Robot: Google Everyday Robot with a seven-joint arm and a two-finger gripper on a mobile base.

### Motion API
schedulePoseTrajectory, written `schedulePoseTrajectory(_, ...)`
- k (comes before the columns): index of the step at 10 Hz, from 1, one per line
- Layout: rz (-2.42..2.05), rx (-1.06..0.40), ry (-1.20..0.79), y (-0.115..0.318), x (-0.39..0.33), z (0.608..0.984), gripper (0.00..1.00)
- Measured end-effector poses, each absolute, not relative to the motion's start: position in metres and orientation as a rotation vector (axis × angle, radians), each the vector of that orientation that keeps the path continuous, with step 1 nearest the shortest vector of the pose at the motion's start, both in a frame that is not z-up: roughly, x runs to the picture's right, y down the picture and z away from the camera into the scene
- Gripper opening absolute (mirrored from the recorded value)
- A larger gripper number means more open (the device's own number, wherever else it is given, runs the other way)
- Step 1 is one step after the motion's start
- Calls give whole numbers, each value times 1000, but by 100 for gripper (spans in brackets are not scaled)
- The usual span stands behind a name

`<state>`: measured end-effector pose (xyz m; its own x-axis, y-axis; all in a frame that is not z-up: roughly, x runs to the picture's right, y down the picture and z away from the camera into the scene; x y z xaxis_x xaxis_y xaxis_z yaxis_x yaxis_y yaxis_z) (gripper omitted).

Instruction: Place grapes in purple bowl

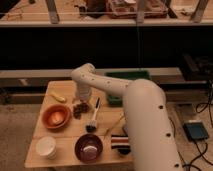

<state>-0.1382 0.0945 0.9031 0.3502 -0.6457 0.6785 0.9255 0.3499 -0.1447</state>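
Hanging over wooden table [64, 136], claw [81, 101] at grapes [79, 110].

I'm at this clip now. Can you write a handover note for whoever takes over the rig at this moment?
Claw: low over the table, directly above the grapes; contact can't be judged.
Grapes: on the table, just right of the orange bowl.
Purple bowl: near the table's front edge, no grapes inside.
Done: nothing placed yet.
Left: lift the grapes, carry them forward to the purple bowl, release.
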Motion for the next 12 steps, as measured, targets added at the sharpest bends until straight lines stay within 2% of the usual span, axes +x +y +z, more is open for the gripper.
schedulePoseTrajectory(1,-1098,-576,-572,97,-139,905,73)
schedulePoseTrajectory(4,-1129,-572,-595,104,-144,904,46)
schedulePoseTrajectory(8,-1130,-549,-637,96,-142,890,5)
schedulePoseTrajectory(9,-1127,-550,-643,95,-139,887,0)
schedulePoseTrajectory(12,-1101,-554,-675,92,-122,878,0)
